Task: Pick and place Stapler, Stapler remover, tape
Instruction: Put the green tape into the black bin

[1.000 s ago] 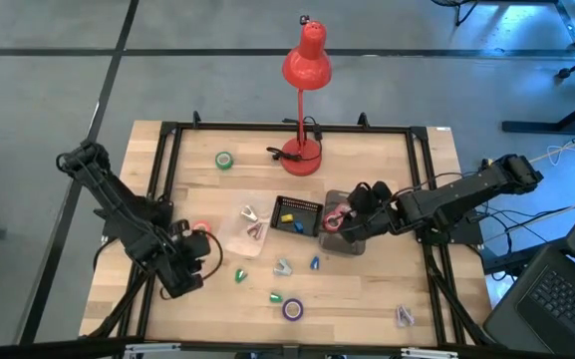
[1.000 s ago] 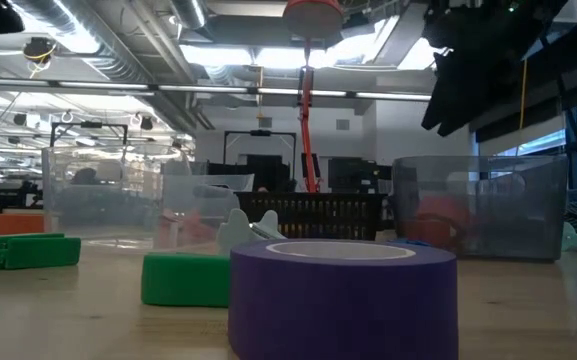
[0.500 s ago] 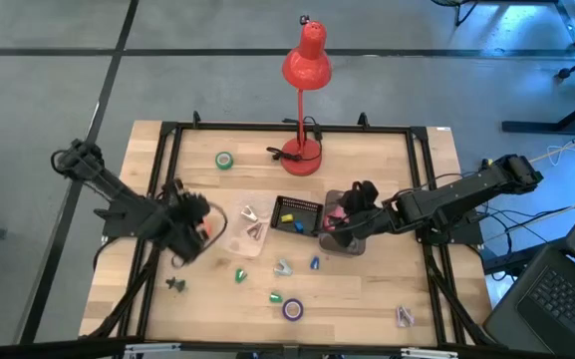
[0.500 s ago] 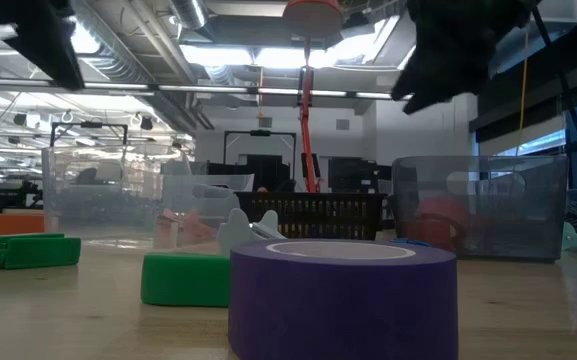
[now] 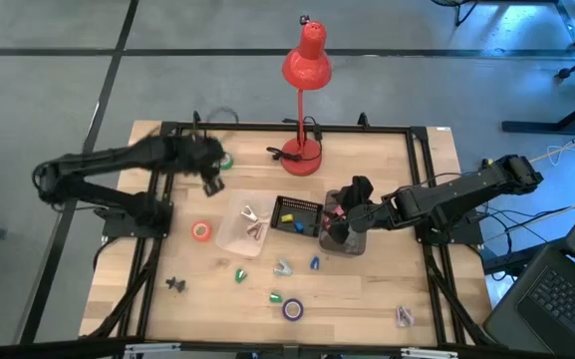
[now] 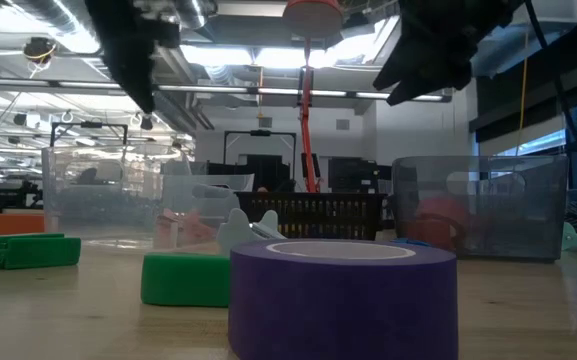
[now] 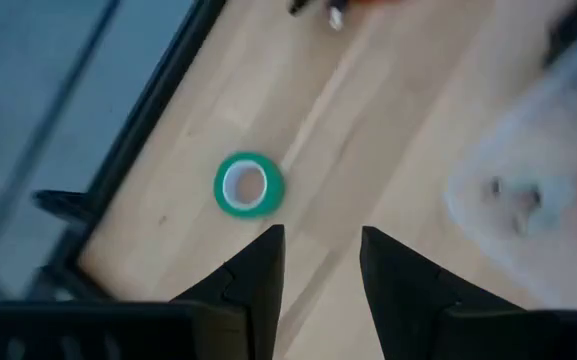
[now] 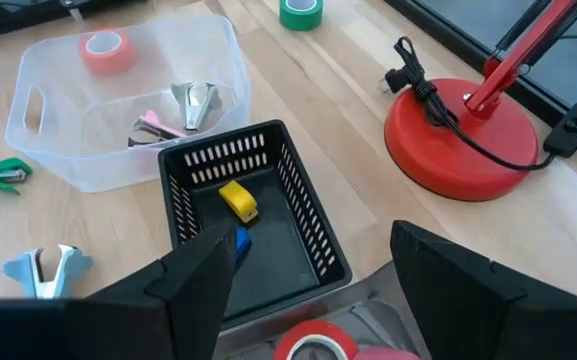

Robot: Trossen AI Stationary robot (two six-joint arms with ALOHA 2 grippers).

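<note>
Desk (image 5: 387,299): wooden top in a black frame, red lamp (image 5: 304,70) standing at the far edge.

Left arm: the big change. A second ago it was folded low over the near-left part of the desk; now it has swung up and across to the far-left corner. Left end effector (image 5: 210,172) hangs just beside the green tape (image 5: 224,160), fingers narrowly parted with nothing between them. The left wrist view shows that green roll (image 7: 248,185) lying flat on the wood ahead of the fingertips (image 7: 265,250), untouched.

Right arm: barely shifted, only eased a little further over the clear bin (image 5: 344,236) at centre-right. Right end effector (image 5: 339,221) stands wide, empty, above a red tape roll (image 8: 315,343) inside that bin.

Clear tray (image 5: 237,227): centre of the desk, holding staple removers (image 8: 194,103); orange-red tape (image 5: 201,231) just beside its left side.

Black basket (image 5: 298,214): between tray and bin, small yellow piece inside.

Purple tape (image 5: 293,309): near edge, well apart from both arms.

Reading: the green roll looks to be the next pick; the purple and orange-red rolls remain out on the desk.
</note>
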